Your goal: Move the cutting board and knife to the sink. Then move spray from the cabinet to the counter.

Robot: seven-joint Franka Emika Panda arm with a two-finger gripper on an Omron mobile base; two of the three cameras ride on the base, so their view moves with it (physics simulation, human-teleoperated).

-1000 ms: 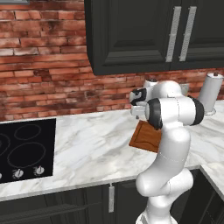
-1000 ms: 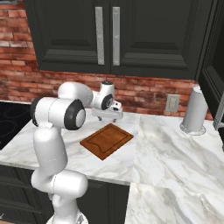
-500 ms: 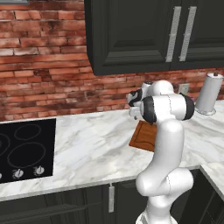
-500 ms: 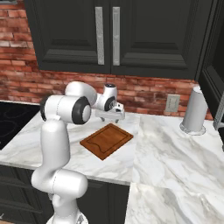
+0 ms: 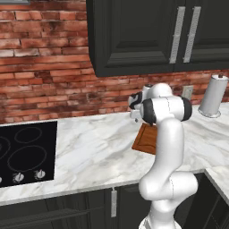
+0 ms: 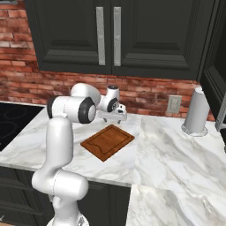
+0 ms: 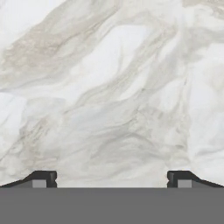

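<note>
- Lately the arm has drawn its elbow in over the last second, and the tool (image 6: 113, 118) has barely shifted. It hangs above the bench (image 6: 176, 150), fingers (image 7: 43, 178) spread wide apart, nothing between them.
- That looks to me like lining up, not grasping; the first move is not yet begun.
- One board (image 6: 107, 141) lies flat just below and in front of the tool, untouched.
- One paper towel roll stands well off to the tool's right.
- Knife, spray, sink: I can count none from here.
- One cooktop (image 5: 24, 152) sits far to the tool's left.
</note>
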